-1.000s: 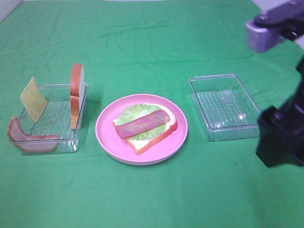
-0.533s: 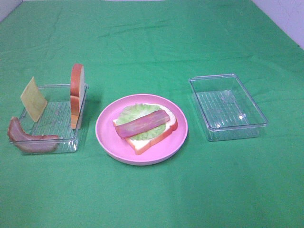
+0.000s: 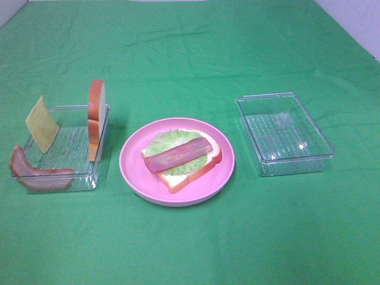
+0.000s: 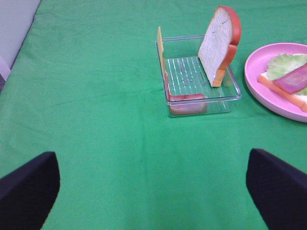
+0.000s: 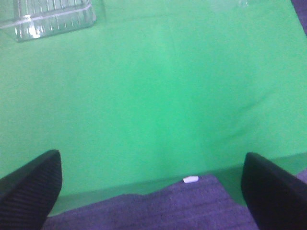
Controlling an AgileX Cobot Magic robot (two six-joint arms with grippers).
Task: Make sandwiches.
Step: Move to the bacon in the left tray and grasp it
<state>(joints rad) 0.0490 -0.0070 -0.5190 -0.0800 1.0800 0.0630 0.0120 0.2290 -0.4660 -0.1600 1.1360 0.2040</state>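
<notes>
Lying on the round pink plate at the middle of the green-clothed table, the half-built sandwich is three layers so far: a white bread slice with orange crust at the bottom, a pale green lettuce leaf on it, and a reddish bacon strip laid slantwise across the top. The other parts are in the clear left tray, which stands near the table's left edge, just beside the plate but apart from it. In that tray a yellow cheese square leans at the wall nearest the left edge, a second bacon strip curves along the front wall, and a second bread slice stands upright against the wall facing the plate. A clear right tray stands toward the table's right edge, just beside the plate. Neither arm shows in the high view. The left gripper hangs over bare cloth short of the left tray, its two black fingers spread wide and holding nothing. The right gripper is spread just as wide over the cloth's edge, holding nothing, with a small white bit below it.
</notes>
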